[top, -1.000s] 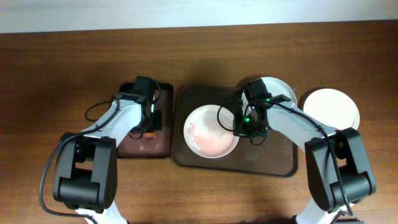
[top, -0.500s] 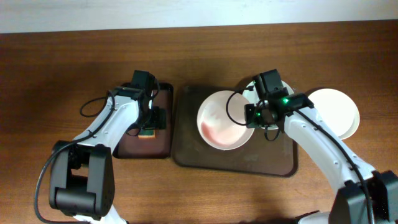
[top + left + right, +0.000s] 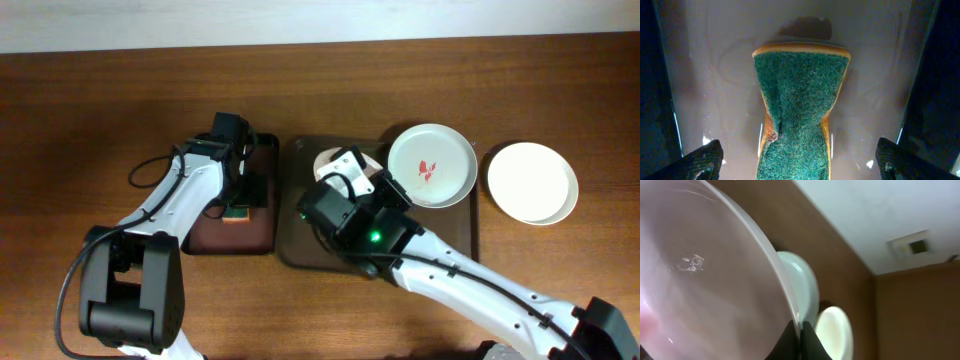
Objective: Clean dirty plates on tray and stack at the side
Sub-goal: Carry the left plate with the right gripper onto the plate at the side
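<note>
The right tool (image 3: 801, 337) is pinching the rim of the held plate (image 3: 705, 275) and tilting it steeply above the large tray (image 3: 290, 215), probably to carry it to the plain plate at the far right of the frame. The left tool (image 3: 800, 162) is hanging spread wide, one finger at each lower corner of its wrist view. It is straddling the sponge (image 3: 800, 100) without touching it. The sponge is lying green side up on the small tray (image 3: 215, 238), placed for a pick. The smeared plate (image 3: 431, 165) is sitting at the upper right of the large tray. The plain plate (image 3: 532, 182) is resting on the bench (image 3: 100, 90) at far right, apparently starting the stack. The overhead view is giving this layout, but the right arm is covering most of the held plate there. The right wrist view is showing the rim grip and what seems a faint pink film. Only the left wrist view is showing the gaps beside the sponge.
</note>
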`<state>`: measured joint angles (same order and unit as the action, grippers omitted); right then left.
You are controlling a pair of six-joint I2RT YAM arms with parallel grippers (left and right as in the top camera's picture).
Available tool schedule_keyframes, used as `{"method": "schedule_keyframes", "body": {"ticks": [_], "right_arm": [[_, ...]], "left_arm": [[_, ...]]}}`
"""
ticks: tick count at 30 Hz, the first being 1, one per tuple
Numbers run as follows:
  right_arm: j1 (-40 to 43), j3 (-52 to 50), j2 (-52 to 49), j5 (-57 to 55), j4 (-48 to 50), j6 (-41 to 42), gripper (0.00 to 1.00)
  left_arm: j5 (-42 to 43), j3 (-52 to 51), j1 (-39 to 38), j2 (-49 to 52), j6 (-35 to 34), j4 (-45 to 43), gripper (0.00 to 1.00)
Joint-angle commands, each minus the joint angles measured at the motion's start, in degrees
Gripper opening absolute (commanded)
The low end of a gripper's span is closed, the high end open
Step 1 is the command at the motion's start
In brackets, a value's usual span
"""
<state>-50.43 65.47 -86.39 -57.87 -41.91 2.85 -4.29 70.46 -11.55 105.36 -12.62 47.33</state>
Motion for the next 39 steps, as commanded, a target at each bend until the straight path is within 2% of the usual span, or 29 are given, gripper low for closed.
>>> {"method": "schedule_keyframes", "body": {"ticks": [1, 4, 7, 9, 10, 12, 15, 19, 22, 27, 28, 29, 30, 31, 32, 34, 36, 39], "right_arm": [[-1.36, 1.40, 1.40, -9.94, 0.92, 0.35, 0.04], [-1.16, 1.40, 1.40, -9.84, 2.69, 2.19, 0.04], [6.58, 1.40, 1.40, 4.02, 1.77, 13.81, 0.04], [16.79, 1.40, 1.40, 22.03, 1.57, 18.43, 0.04], [26.34, 1.42, 1.55, 37.24, 1.88, 21.70, 0.04], [37.55, 1.40, 1.55, 48.24, 1.75, 21.66, 0.04], [60.70, 1.40, 1.55, 65.85, 1.33, 21.46, 0.04], [79.52, 1.38, 1.09, 66.97, -0.96, 21.42, 0.04], [87.65, 1.36, -1.46, 66.95, -0.76, 21.42, 0.04], [90.12, 1.36, -8.96, 66.71, 1.75, 19.93, 0.04], [90.12, 1.36, -8.98, 66.71, 1.92, 19.96, 0.09], [90.12, 1.36, -8.98, 66.73, 1.79, 19.96, 0.55], [90.09, 1.36, -8.98, 69.53, 1.40, 19.93, 0.89], [89.77, 1.33, -8.98, 78.27, 1.44, 19.93, 0.99], [88.83, 1.36, -8.98, 82.23, 1.42, 19.93, 0.99], [85.07, 1.33, -8.98, 83.23, 0.09, 18.10, 1.00], [80.08, 1.33, -8.98, 82.86, -1.92, 13.11, 0.83], [72.22, 1.33, -8.98, 78.86, -5.03, 13.05, 0.66]], "left_arm": [[0.63, 0.50, 0.09, -1.25, 0.31, -0.15, 0.96], [0.63, 0.50, 0.09, -1.25, 0.31, -0.13, 0.96], [0.63, 0.50, 0.09, -1.25, 0.31, -0.15, 0.95], [0.63, 0.50, 0.11, -1.25, 0.28, -0.11, 0.95], [0.63, 0.50, 0.09, -1.25, 0.31, -0.13, 0.95], [0.63, 0.50, 0.09, -1.25, 0.31, -0.13, 0.95], [0.63, 0.50, 0.09, -1.25, 0.31, -0.15, 0.95], [0.63, 0.50, 0.09, -1.25, 0.31, -0.11, 0.95], [0.63, 0.50, 0.09, -1.25, 0.31, -0.11, 0.95], [0.63, 0.50, 0.09, -1.25, 0.31, 0.02, 0.95], [0.63, 0.50, 0.09, -1.25, 0.31, 0.00, 0.95], [0.63, 0.50, 0.09, -1.25, 0.31, -0.11, 0.95], [0.63, 0.50, 0.09, -1.25, 0.31, -0.09, 0.96], [0.63, 0.50, 0.09, -1.25, 0.31, -0.09, 0.96], [0.63, 0.50, 0.09, -1.25, 0.31, -0.09, 0.96], [0.63, 0.50, 0.09, -1.25, 0.31, -0.09, 0.96], [0.63, 0.50, 0.09, -1.25, 0.31, -0.09, 0.96], [0.63, 0.50, 0.09, -1.25, 0.31, -0.09, 0.96]]}}
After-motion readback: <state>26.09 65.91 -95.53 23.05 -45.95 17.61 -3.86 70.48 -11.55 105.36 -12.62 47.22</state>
